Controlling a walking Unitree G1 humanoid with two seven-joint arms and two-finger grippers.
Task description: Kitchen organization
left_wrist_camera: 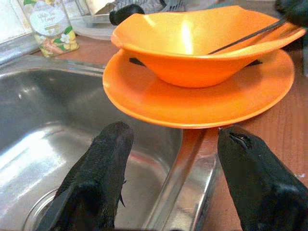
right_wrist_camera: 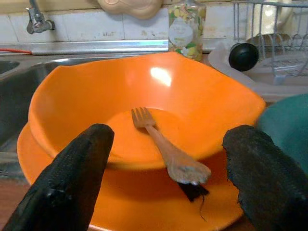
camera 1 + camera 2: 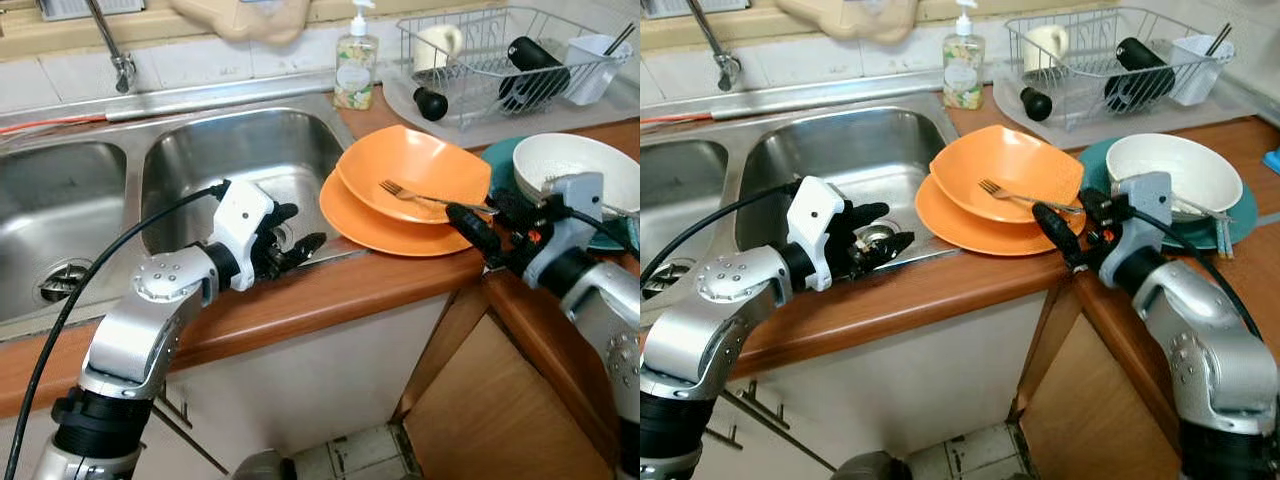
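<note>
left tool (image 3: 300,240) open, sink rim (image 3: 335,255) | right tool (image 2: 163,178) open, orange bowl (image 2: 144,96) edge

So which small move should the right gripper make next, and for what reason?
Probably ease the right gripper forward and close on the handle of the fork. Its fingers are open on either side of the handle, which sticks out over the rim of the orange bowl toward it, not yet touched.

Wood counter (image 3: 300,300) w/ orange plate (image 3: 380,232), teal plate (image 3: 1095,160), soap bottle (image 3: 356,70), dish rack (image 3: 500,60)
</note>
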